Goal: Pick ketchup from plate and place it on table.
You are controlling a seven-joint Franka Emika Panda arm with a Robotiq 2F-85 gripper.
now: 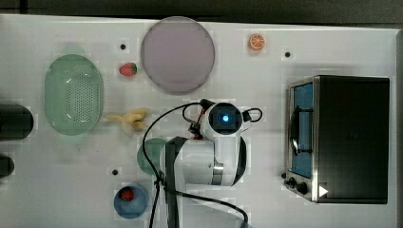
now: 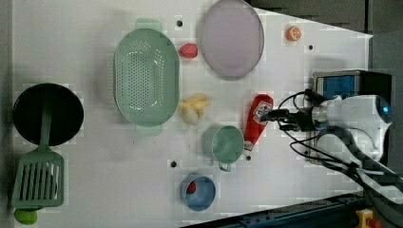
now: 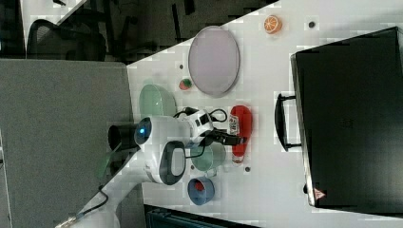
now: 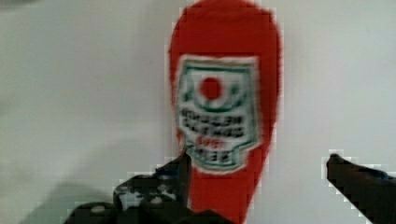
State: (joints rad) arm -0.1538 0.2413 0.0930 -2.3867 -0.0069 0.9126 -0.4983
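Observation:
The ketchup [image 2: 258, 121] is a red bottle with a white label, lying flat on the white table [image 2: 85, 190] between the green cup and the oven. The wrist view looks straight down onto the ketchup's [image 4: 224, 93] label. My gripper [image 4: 258, 161] is open just above it: one finger [image 4: 175, 175] overlaps the bottle's edge in the wrist view and the other finger [image 4: 355, 175] stands well clear. From the right view, the gripper [image 3: 233, 138] hovers over the ketchup [image 3: 240, 126]. The greyish-mauve plate [image 1: 177, 54] at the table's far edge has nothing on it.
A green cup [image 2: 227, 144] stands right beside the bottle. A toaster oven [image 1: 342, 137] is at the top view's right. Also on the table are a banana [image 2: 194, 107], a green basket [image 2: 146, 76], a strawberry [image 2: 188, 51], a blue bowl [image 2: 198, 192], an orange slice [image 2: 293, 33], a black pan [image 2: 47, 114] and a spatula [image 2: 38, 178].

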